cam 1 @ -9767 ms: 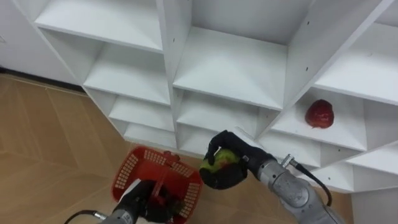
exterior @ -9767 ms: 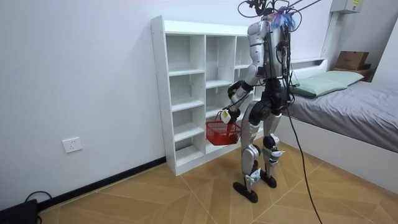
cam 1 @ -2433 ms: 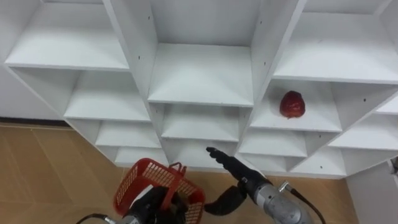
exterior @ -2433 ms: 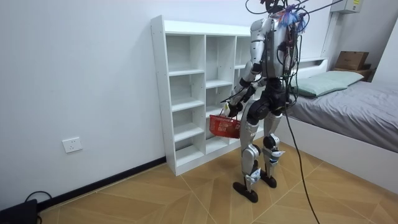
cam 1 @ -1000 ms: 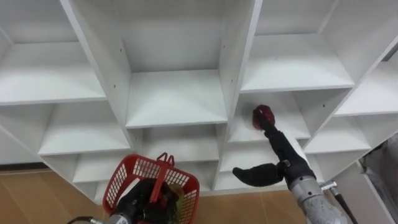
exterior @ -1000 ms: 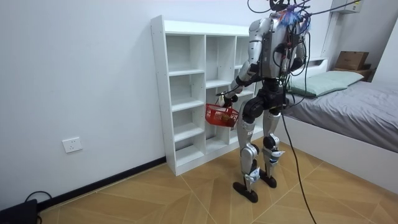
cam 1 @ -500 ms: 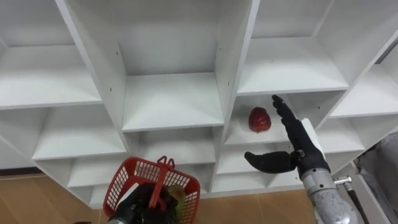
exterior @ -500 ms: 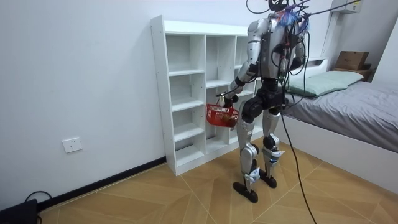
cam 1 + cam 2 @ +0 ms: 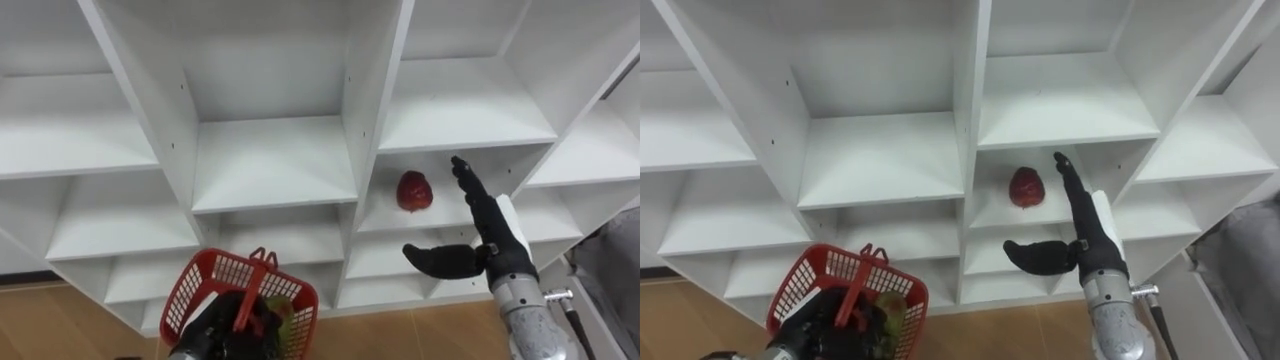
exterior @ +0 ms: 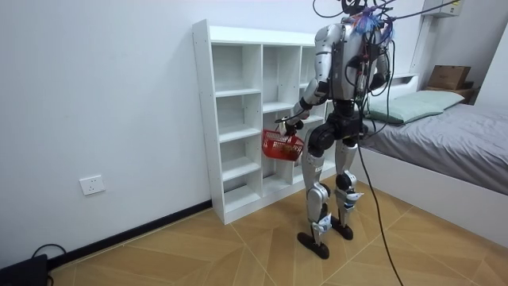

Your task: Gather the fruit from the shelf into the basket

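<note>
since a second ago, my right hand (image 9: 494, 238) has slid off the red fruit (image 9: 414, 191) it was reaching straight at and now stands just to the fruit's right, apart from it. its fingers are straight, its thumb is spread wide below, and it has hold of nothing. the fruit sits alone on a shelf in the right column of the white shelf unit (image 9: 275, 160). my left hand (image 9: 222, 326) is curled round the handle of the red basket (image 9: 205, 283), carried low in front of the shelves, with a green fruit (image 9: 281, 312) already inside.

i judge the red fruit firm, smooth, light and apt to roll, so i would take it round its middle, fingers behind and thumb in front, without squeezing hard. its far side is hidden. i cannot tell how deep my fingertips reach into the compartment, and my left hand covers much of what the basket holds.
</note>
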Available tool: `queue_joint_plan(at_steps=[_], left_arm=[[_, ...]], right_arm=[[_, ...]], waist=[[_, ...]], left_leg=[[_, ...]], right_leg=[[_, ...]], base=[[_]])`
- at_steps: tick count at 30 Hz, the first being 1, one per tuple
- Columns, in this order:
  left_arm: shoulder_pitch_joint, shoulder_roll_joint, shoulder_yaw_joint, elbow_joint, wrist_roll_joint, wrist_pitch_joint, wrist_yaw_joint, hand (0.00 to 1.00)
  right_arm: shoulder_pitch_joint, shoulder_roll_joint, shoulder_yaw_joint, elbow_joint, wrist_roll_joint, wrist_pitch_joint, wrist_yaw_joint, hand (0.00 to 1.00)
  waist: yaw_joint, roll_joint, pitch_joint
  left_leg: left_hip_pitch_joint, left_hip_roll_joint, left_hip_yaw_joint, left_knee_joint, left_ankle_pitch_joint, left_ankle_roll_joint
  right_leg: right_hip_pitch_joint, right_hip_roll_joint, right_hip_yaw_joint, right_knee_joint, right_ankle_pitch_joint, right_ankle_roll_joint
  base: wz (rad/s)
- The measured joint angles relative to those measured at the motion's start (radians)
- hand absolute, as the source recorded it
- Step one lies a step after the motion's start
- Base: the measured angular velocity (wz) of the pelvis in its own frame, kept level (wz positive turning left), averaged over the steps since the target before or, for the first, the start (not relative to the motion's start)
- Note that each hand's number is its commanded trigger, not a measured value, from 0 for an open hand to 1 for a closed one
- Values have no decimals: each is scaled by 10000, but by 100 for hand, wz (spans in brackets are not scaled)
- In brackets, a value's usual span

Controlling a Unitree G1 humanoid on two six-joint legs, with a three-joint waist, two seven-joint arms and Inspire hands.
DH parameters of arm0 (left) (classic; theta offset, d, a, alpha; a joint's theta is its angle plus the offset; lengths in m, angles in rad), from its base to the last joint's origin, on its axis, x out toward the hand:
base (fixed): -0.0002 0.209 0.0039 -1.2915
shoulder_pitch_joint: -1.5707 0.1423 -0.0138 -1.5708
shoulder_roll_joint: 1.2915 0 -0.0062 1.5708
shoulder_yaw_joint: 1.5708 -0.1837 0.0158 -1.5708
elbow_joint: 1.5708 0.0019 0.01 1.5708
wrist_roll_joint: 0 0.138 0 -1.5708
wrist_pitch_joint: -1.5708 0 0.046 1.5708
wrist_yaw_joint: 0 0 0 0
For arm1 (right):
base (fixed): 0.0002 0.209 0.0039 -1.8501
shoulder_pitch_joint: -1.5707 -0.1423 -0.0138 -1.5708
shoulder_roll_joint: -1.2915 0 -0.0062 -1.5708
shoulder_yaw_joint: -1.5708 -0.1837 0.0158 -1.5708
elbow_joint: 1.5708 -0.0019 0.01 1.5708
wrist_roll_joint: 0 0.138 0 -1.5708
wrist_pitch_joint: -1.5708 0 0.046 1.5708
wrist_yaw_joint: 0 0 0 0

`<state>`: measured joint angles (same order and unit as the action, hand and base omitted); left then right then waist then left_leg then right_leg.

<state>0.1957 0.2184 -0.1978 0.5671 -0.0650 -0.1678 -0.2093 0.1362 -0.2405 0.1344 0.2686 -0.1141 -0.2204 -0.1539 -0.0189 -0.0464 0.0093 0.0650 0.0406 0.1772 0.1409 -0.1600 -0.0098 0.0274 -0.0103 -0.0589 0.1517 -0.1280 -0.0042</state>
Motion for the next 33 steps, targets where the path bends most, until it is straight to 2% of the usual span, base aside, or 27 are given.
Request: queue_joint_plan(at_steps=[7, 14, 19, 24, 28, 33], left_arm=[[315, 12, 8, -330, -6, -1, -14, 100], [405, 30, 7, -267, -6, -1, 16, 100], [518, 104, 8, -260, -12, -1, 5, 100], [681, 144, 231, -266, -14, 0, -67, 100], [707, 167, 572, -271, -14, 1, -119, 100], [713, 205, 601, -274, 23, 2, -115, 100]], right_arm=[[0, 6, -4, 61, 4, -7, -82, 0], [-6, 18, -3, 1009, 537, -52, -232, 0], [-56, 14, -14, 1150, 679, -54, -449, 0], [-460, 6, -125, 1281, 756, -55, -536, 0], [-960, -67, -498, 1753, 1127, -74, -532, 0], [-1598, -400, -522, 2442, 1163, -72, -597, 0]], waist=[[0, 19, 15], [27, 32, 64], [24, 28, 68], [4, -2, 81], [2, -72, 34], [3, -96, 10]], left_leg=[[11, 0, -1, -5, -1, 1], [36, 0, -32, -6, -3, 1], [25, -5, -135, 2, -3, 2], [-53, -8, -237, 40, -2, 1], [-176, -33, -457, 104, 0, -1], [-466, -65, -731, 244, 3, -3]], right_leg=[[20, -1, -32, -10, -1, 1], [64, -10, -132, -8, -7, 7], [87, -25, -250, -8, -6, 4], [80, -44, -374, -7, -17, -8], [89, -75, -598, -6, -50, -15], [-46, -127, -900, 20, -107, -33]], base=[[0], [2], [4], [7], [16], [15]])
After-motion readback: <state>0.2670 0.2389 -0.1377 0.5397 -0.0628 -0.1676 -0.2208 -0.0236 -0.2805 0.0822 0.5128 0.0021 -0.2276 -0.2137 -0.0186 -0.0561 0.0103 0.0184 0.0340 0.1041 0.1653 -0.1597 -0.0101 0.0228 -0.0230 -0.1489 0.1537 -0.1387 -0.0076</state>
